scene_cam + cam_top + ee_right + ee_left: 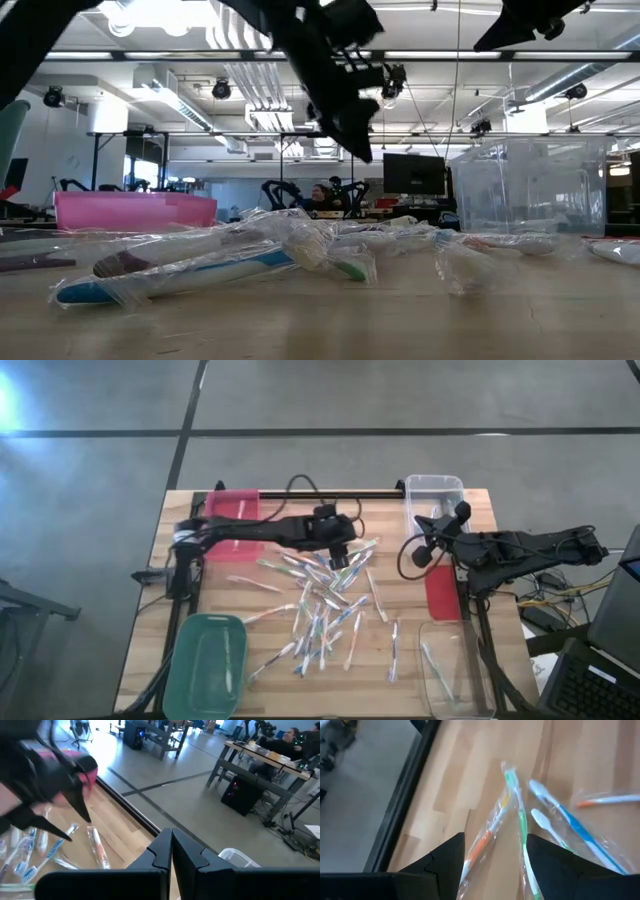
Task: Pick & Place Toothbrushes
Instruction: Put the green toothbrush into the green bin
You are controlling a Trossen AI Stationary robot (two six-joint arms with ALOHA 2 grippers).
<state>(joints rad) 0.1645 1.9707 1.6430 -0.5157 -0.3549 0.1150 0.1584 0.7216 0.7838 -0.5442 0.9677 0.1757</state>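
Many toothbrushes [320,605] in clear wrappers lie scattered flat on the middle of the wooden table [400,680]. My left gripper [340,560] hangs open above the far side of the pile, slanting down, and touches nothing. In the left wrist view its gap [496,840] frames an orange-handled toothbrush [482,842] and a green one [520,820] on the table below. The low view shows this gripper [352,135] clear above the pile [300,250]. My right gripper [171,837] is shut and holds nothing. It waits at the table's right side [428,545].
A pink bin [235,510] stands far left and a clear bin [435,495] far right. A green bin [205,660] sits near left and a clear bin [455,670] near right. A flat red mat [443,595] lies under the right arm.
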